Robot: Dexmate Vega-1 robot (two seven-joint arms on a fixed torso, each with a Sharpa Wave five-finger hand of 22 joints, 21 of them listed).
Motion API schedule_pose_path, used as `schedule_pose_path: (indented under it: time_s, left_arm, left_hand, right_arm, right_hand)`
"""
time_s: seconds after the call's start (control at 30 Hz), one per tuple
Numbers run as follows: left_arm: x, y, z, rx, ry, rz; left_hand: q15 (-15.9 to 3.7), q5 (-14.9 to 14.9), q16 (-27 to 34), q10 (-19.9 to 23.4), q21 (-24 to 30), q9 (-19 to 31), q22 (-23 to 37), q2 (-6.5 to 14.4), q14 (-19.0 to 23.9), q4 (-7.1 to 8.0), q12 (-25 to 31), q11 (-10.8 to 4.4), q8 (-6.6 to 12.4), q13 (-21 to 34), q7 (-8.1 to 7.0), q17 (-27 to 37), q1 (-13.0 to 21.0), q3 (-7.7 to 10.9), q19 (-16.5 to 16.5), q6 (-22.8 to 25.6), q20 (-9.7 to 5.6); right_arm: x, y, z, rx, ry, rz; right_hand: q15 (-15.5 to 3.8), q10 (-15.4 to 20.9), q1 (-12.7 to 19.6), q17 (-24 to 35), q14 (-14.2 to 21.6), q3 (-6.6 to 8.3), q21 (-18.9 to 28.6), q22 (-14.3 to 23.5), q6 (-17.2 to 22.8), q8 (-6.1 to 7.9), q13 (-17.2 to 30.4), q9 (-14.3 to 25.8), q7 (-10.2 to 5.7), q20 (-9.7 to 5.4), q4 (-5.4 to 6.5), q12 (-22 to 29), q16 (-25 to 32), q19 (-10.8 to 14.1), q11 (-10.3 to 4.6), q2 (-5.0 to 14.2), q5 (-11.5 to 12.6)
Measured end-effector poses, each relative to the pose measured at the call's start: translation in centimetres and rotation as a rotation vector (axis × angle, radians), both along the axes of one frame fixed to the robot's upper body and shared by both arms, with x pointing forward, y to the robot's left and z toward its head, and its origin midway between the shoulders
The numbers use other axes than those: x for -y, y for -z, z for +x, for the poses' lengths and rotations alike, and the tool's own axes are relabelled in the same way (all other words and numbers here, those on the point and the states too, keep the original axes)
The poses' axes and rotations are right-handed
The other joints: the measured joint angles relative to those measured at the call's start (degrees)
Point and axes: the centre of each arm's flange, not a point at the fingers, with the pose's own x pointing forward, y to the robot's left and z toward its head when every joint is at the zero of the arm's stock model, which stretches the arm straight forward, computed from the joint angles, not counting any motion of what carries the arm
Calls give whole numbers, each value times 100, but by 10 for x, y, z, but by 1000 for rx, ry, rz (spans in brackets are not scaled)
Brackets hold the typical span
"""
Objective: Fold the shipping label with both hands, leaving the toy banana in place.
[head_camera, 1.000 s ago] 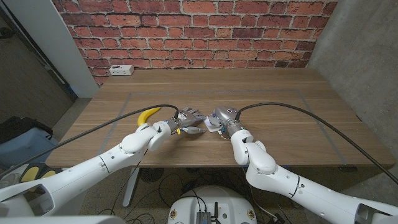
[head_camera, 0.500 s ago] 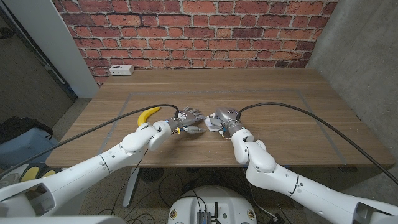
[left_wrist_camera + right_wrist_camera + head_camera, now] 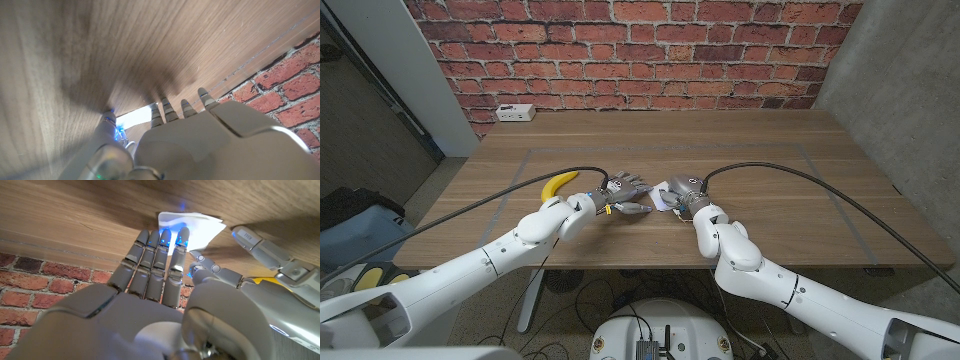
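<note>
- Banana [image 3: 558, 184] lies on the table [image 3: 770, 190] just left of the left hand, apart from the paper; it is light and rounded, so a stray knock would likely roll it, and it should be left alone.
- Left hand [image 3: 623, 192] sits over the near-middle of the table with its fingers [image 3: 170, 108] reaching toward the label; they look spread and hold nothing that I can make out.
- Label [image 3: 192, 229] is a small white sheet lying on the wood between the two hands, partly under the fingertips. It looks thin, limp and nearly weightless, and probably slides easily on the smooth wood.
- Right hand [image 3: 682, 193] has its fingers [image 3: 159, 255] straight and close together, the tips at the near edge of the sheet, grasping nothing.
- Best hold, I judge, is one hand pressing the sheet down while the other lifts a free corner or edge.
</note>
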Motion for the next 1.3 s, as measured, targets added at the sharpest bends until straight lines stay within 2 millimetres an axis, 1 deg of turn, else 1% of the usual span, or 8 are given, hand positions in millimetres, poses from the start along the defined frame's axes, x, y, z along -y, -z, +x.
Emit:
schedule_pose_path:
  time_s: [0.4,0.47,0.53,0.63,0.8,0.97,1.13,1.3]
  left_arm:
    - [0,0,0,0,-1,0]
    - [0,0,0,0,0,0]
    - [0,0,0,0,0,-1]
    - [0,0,0,-1,0,-1]
    - [1,0,0,0,1,-1]
    - [1,0,-1,0,2,-1]
    - [1,0,-1,0,3,-2]
    - [1,0,-1,0,4,-3]
  left_hand:
    - [-31,0,0,32,-19,2,0,0,31,-1,0,-31,-2,-10,-1,0,0,-1,0,1,1]
    - [-31,0,0,19,-19,2,0,0,31,-24,0,-18,-2,-10,-1,0,0,-24,0,1,1]
    - [-31,0,1,10,-41,2,0,0,31,-24,-20,-9,-7,-9,-1,0,0,-24,0,1,1]
    - [-31,0,1,10,-41,2,0,0,31,-24,-20,-9,-14,-8,-1,0,0,-24,0,0,1]
    - [-31,0,1,-21,-41,2,0,0,31,-24,-41,22,-15,-7,22,1,0,-24,0,-43,1]
    - [-31,20,1,-21,-41,2,0,1,31,-24,-41,22,-18,-6,23,1,1,-24,0,-43,1]
    - [-31,20,1,-22,-63,2,0,18,31,-23,-41,23,-18,-6,44,1,18,-23,0,-64,1]
    - [-31,20,1,-21,-63,2,0,27,31,-23,-41,23,-20,-6,44,1,26,-23,0,-64,1]
  right_arm:
    - [4,2,5,-36,3,5]
    - [6,2,4,-27,6,13]
    - [7,3,3,-24,7,18]
    - [9,4,1,-8,10,28]
    - [13,2,-3,44,20,51]
    - [16,0,-9,100,29,65]
    - [18,-2,-13,140,43,78]
    - [20,-2,-15,148,49,84]
  right_hand:
    - [10,17,0,54,14,46,66,-1,-25,-3,-30,-15,-25,44,46,12,0,90,-2,0,0]
    - [5,13,0,54,140,79,117,-1,-98,-47,-44,-6,-100,64,78,-33,25,190,-3,0,23]
    - [-22,-83,0,56,205,125,150,-2,-138,-90,-33,2,-280,59,87,-69,34,269,-71,0,23]
    - [0,-132,0,91,246,131,200,-3,-158,-112,-6,1,-297,41,93,-98,32,288,-103,0,23]
    - [-6,-126,0,143,363,131,230,24,-39,-108,21,1,-139,64,93,-91,55,311,-103,0,23]
    - [-17,166,0,213,640,130,298,25,124,-22,70,1,-29,71,93,26,190,402,-83,0,23]
    - [-30,592,-23,385,1097,176,461,37,547,205,175,53,54,82,92,244,402,678,-22,-23,23]
    - [-21,684,-40,451,1147,176,509,50,656,252,226,54,102,71,92,295,423,729,-9,-41,23]
